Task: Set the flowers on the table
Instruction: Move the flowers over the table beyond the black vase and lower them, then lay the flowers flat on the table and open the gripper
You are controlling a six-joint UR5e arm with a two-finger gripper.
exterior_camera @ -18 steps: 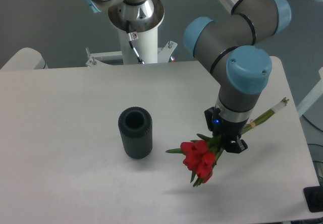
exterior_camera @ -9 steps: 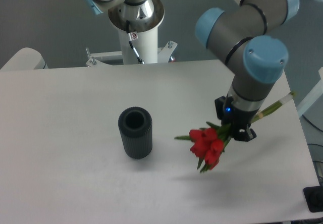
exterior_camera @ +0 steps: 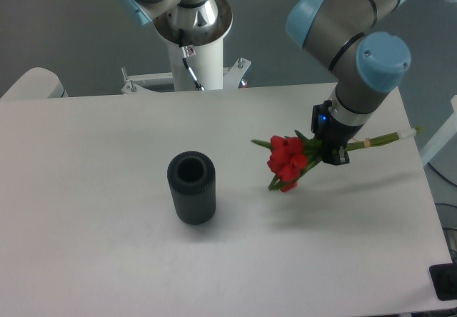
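- Grey floor is lying behind a white table (exterior_camera: 107, 274) with rounded corners, and the arm's white mounting post (exterior_camera: 191, 53) is standing at its far edge
- Reaching down over the right half of the tabletop, the gripper (exterior_camera: 330, 153) is clamping the stems of the flowers (exterior_camera: 287, 161); the fingers themselves are mostly hidden under the wrist, so the closed grip is being judged from the bunch hanging there
- Red blooms are pointing left and slightly downward from the gripper, while the long green stems are trailing out to the right, past the wrist and toward the table's right edge
- A soft shadow is falling on the tabletop below and apart from the bunch, which suggests the flowers are being held above the surface rather than resting on it
- Well apart to the left, a dark ribbed vase (exterior_camera: 191, 187) is standing upright; its open mouth is showing only a dark interior, with nothing visible inside
- As for progress, the flowers are out of the vase and in hand over the table; lowering them onto the white surface and letting go are the steps not yet done
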